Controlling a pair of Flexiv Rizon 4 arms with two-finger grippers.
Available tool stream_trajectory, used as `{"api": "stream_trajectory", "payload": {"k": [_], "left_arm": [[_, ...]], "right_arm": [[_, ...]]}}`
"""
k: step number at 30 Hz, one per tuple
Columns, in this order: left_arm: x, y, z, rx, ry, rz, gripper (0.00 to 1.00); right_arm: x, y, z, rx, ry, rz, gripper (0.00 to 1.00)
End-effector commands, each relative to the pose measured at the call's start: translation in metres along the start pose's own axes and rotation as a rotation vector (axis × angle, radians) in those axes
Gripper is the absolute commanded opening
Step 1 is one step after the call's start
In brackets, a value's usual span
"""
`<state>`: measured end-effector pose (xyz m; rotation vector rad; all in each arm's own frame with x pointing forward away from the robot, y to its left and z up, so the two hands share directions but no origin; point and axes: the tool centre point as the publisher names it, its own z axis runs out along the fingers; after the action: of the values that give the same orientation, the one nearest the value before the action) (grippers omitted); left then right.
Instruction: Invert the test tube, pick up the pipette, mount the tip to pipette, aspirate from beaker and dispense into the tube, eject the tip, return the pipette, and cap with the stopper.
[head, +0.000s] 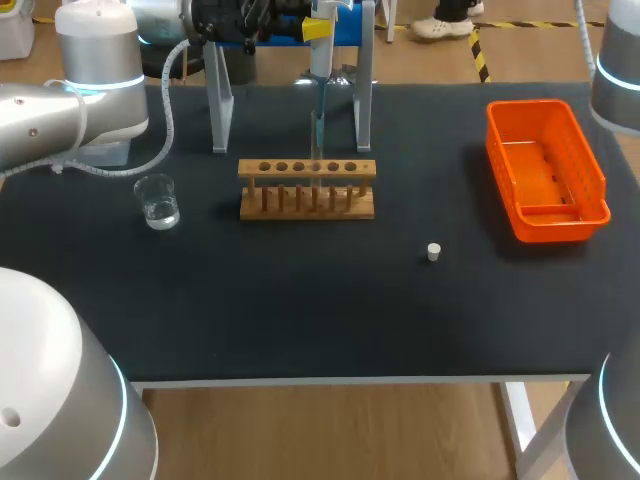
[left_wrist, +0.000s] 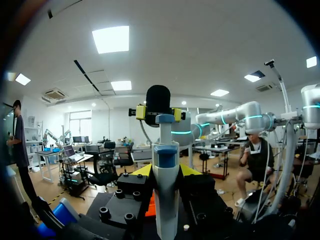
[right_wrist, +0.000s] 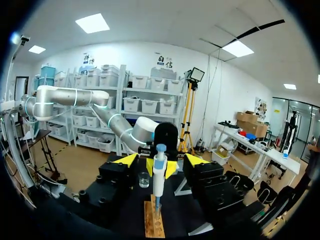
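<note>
My left gripper (left_wrist: 166, 170) is shut on the white and blue pipette (left_wrist: 166, 200), holding it upright over the wooden tube rack (head: 307, 188). The pipette (head: 320, 70) points its tip down into a middle hole of the rack, where a clear test tube (head: 317, 150) stands. My right gripper (right_wrist: 160, 161) faces it from the far side, open, its yellow fingers well apart on either side of the pipette (right_wrist: 158, 175). Opposite my left gripper, the right gripper (left_wrist: 158, 112) flanks the pipette's top. The beaker (head: 158, 200) with water stands left of the rack. The white stopper (head: 433, 251) lies to the rack's right.
An orange bin (head: 545, 170) sits at the table's right side. The metal pipette stand (head: 220, 100) rises behind the rack, its legs on both sides of the pipette. My left arm (head: 70, 100) comes in over the table's back left.
</note>
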<state>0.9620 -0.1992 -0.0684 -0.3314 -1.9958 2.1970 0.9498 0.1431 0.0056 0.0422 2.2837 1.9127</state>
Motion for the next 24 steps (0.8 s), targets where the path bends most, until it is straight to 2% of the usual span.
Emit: {"api": "stream_trajectory", "payload": {"k": [1, 2, 4, 7, 24], "left_arm": [[-0.001, 0.0, -0.001, 0.0, 0.005, -0.001, 0.0], [-0.001, 0.0, -0.001, 0.0, 0.005, -0.001, 0.0], [-0.001, 0.0, -0.001, 0.0, 0.005, -0.001, 0.0], [-0.001, 0.0, -0.001, 0.0, 0.005, -0.001, 0.0], [-0.001, 0.0, -0.001, 0.0, 0.005, -0.001, 0.0]], "right_arm": [[-0.006, 0.008, 0.013, -0.002, 0.013, -0.003, 0.33], [-0.006, 0.01, 0.015, -0.003, 0.014, -0.004, 0.3], [-0.006, 0.012, 0.02, -0.004, 0.017, -0.006, 0.15], [-0.007, 0.014, 0.028, -0.005, 0.027, -0.003, 0.0], [-0.003, 0.023, 0.06, -0.044, 0.084, 0.019, 0.0]]}}
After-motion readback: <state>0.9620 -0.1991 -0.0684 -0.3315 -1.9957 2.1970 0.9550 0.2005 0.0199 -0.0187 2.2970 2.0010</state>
